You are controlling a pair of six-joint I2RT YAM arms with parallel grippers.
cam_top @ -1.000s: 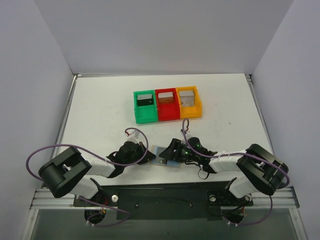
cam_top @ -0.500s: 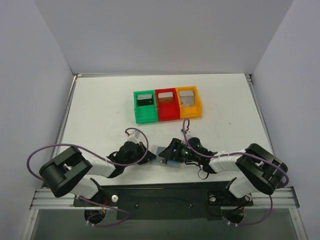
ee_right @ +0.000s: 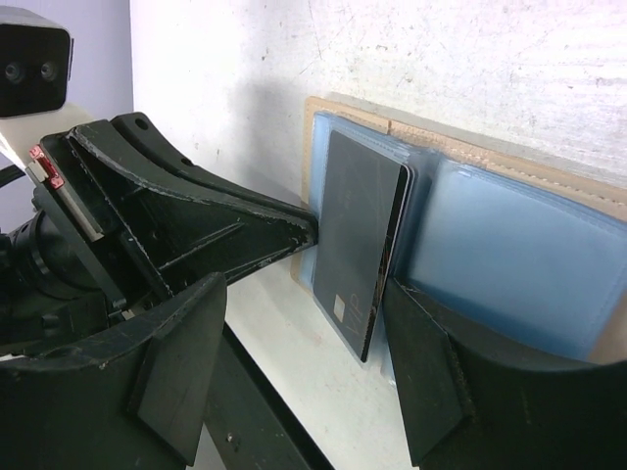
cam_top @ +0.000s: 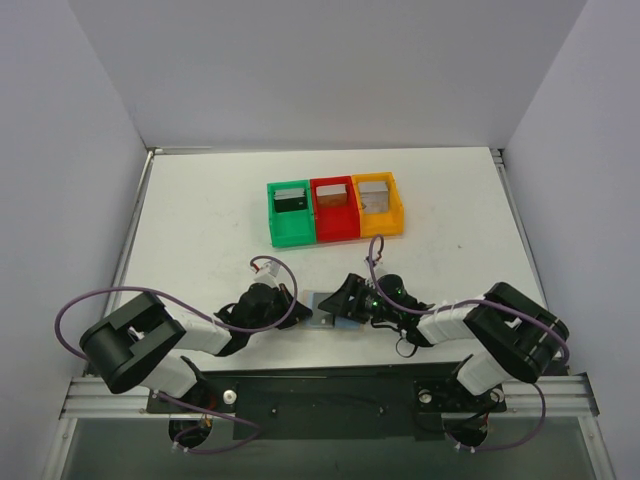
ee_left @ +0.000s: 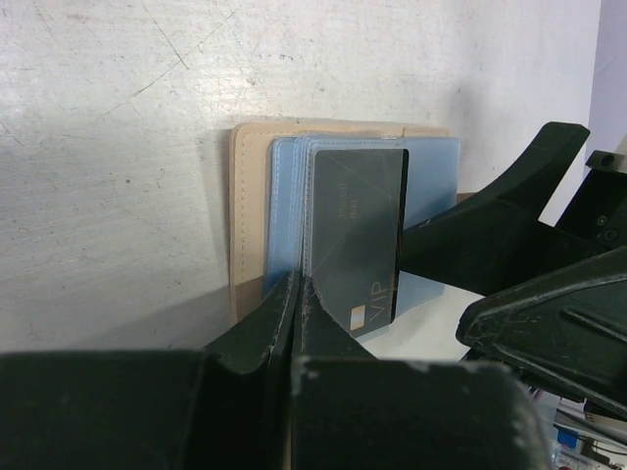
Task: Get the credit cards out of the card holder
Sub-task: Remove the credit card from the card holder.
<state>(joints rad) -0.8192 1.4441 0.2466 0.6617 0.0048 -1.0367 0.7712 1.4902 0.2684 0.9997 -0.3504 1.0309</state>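
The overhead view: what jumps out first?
The bright green bin, red bin and orange bin in a central row stand out first. At the near edge, the left tool and right tool meet at a tan card holder, where a dark VIP card sticks out of a blue pocket.

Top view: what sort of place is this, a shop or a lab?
Probably a robot test bench in a lab: a left arm and right arm bolted to a white table, plain white walls boxing it in, and three coloured bins.
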